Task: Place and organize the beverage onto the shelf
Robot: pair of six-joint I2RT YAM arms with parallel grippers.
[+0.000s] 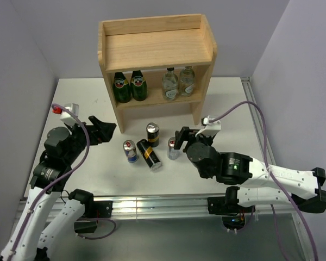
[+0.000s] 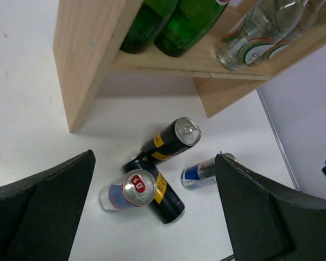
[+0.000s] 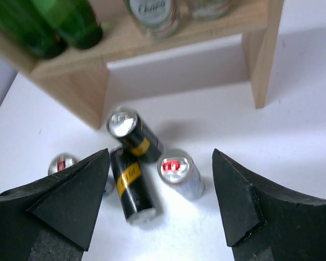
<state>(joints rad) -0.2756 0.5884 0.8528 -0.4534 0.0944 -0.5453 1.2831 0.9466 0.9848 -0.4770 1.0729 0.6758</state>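
Okay, left pincer [image 1: 105,130] gapes wide, holding nothing. On the white surface [image 1: 98,168] before the wooden shelf [image 1: 157,46] are slim metal cylinders: blue-silver can [image 1: 130,151] upright, black-gold can [image 1: 149,155] lying with its long axis diagonal, second black-gold can [image 1: 152,134] upright, second blue-silver can [image 1: 174,148] upright just ahead of the right pincer [image 3: 160,154], whose jaws are parted and grip nothing.

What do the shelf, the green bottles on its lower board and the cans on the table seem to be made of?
Shelf: light unpainted wood, matte, with visible grain.
Green bottles: probably glass, glossy and translucent, with sharp highlights.
Cans: probably thin metal, with printed sides and bare silvery tops with pull tabs.
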